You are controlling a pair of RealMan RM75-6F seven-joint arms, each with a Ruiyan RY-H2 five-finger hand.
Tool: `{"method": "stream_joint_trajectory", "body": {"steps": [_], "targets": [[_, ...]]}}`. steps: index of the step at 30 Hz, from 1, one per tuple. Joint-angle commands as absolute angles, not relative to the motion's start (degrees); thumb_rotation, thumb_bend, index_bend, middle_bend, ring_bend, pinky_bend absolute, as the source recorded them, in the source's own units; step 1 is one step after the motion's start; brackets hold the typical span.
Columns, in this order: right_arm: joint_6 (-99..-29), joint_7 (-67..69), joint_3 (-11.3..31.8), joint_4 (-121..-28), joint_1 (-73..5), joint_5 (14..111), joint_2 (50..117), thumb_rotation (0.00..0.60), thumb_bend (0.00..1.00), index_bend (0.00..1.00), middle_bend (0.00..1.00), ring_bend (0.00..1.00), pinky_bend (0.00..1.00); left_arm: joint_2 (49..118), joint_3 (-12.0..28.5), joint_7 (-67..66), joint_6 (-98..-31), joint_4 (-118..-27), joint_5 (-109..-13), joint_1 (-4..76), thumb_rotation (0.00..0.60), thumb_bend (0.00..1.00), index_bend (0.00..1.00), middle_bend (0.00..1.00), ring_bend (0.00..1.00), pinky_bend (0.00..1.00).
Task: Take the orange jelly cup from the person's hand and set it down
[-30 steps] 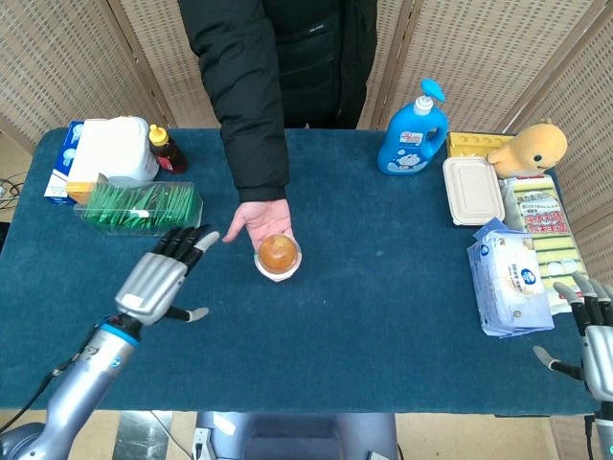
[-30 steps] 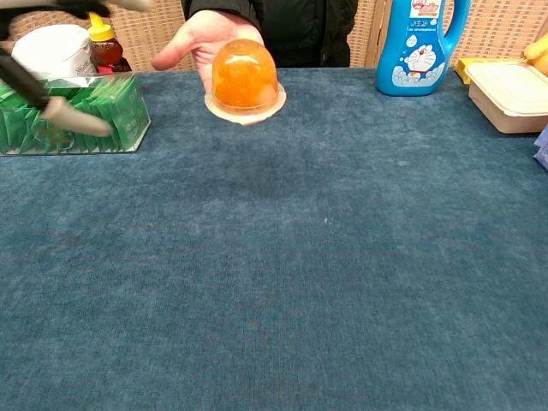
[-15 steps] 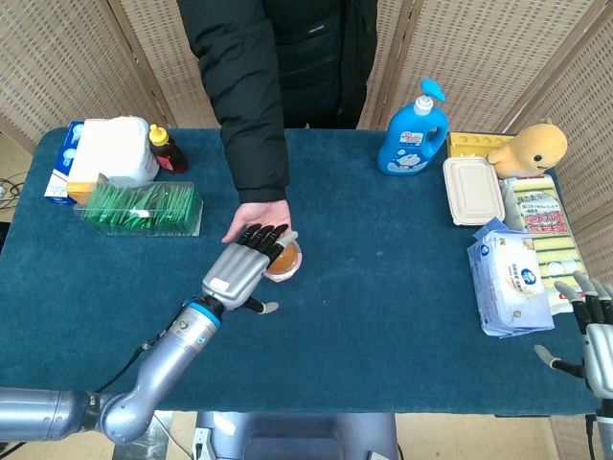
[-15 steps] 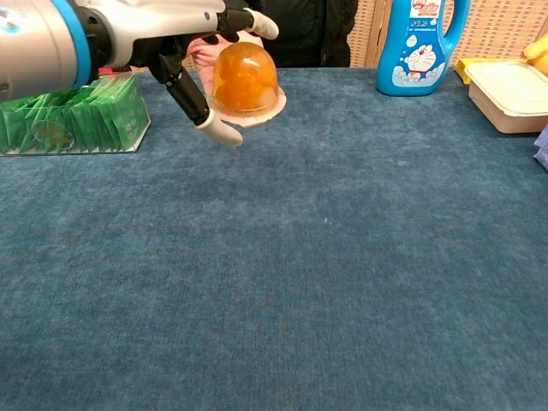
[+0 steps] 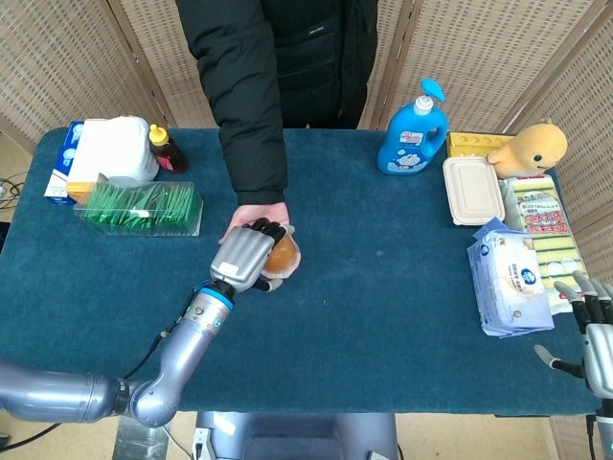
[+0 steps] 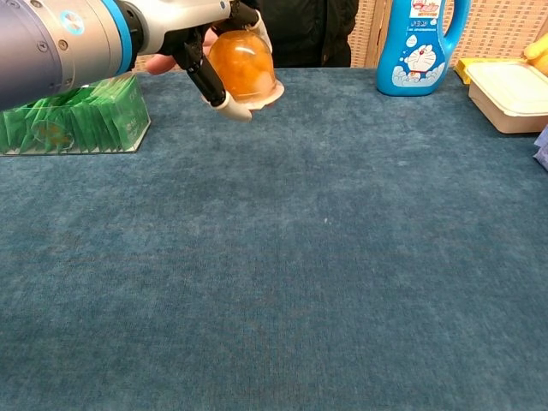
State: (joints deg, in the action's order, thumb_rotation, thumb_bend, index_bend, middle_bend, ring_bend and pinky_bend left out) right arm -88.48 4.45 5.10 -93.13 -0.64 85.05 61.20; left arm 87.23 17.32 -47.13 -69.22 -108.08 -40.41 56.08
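The orange jelly cup [image 5: 284,256] [image 6: 246,68] sits dome-up on the person's hand [image 5: 251,215] [image 6: 159,62], held above the blue table near its middle-left. My left hand [image 5: 243,257] [image 6: 190,26] wraps the cup from its left side, fingers around its far side and thumb on its near side, so it grips the cup. The person's palm is mostly hidden behind my hand. My right hand [image 5: 596,337] is held above the table near its right edge, fingers spread, holding nothing; the chest view does not show it.
A clear box of green packets [image 5: 144,207] [image 6: 70,122] lies left of the cup, with a white tub [image 5: 115,149] and sauce bottle [image 5: 166,149] behind. A blue bottle [image 5: 414,130] [image 6: 419,43], lunch box [image 5: 472,190] [image 6: 512,94] and wipes pack [image 5: 512,279] stand right.
My left hand swept right from beside the packet box to the cup and curled its fingers around it. The person's hand and my right hand stayed put.
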Motion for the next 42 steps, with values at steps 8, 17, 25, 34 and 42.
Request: {"method": "stream_joint_trajectory", "body": {"steps": [8, 17, 25, 34, 42], "targets": [[-88.46, 4.43, 5.00, -93.13, -0.60, 85.06, 61.15, 0.600, 0.16, 0.16, 0.05, 0.05, 0.00, 88.62, 15.53, -45.82, -71.96, -106.87, -44.74, 55.72, 0.600, 0.18, 0.50, 0.53, 0.42, 0.57], [-88.35, 4.33, 5.03, -93.18, -0.61, 84.81, 61.16, 0.600, 0.16, 0.16, 0.05, 0.05, 0.00, 86.30, 15.27, -44.41, -74.53, -112.17, -50.84, 54.47, 0.600, 0.18, 0.50, 0.53, 0.42, 0.57], [-88.47, 4.09, 4.95, -93.41, -0.60, 85.05, 61.14, 0.600, 0.17, 0.16, 0.05, 0.05, 0.00, 83.80, 13.97, -44.78, -76.78, -118.38, -55.71, 52.87, 0.600, 0.18, 0.50, 0.53, 0.42, 0.57], [-88.71, 4.19, 4.97, -93.70, -0.46, 85.04, 60.94, 0.600, 0.16, 0.16, 0.05, 0.05, 0.00, 79.67, 5.48, -41.96, -77.73, -121.37, -63.16, 46.95, 0.600, 0.19, 0.50, 0.53, 0.42, 0.57], [-88.54, 3.93, 4.75, -93.70, -0.50, 85.25, 61.12, 0.600, 0.16, 0.16, 0.05, 0.05, 0.00, 79.01, -2.26, -35.82, -75.36, -112.17, -66.62, 41.25, 0.600, 0.19, 0.50, 0.53, 0.42, 0.57]]}}
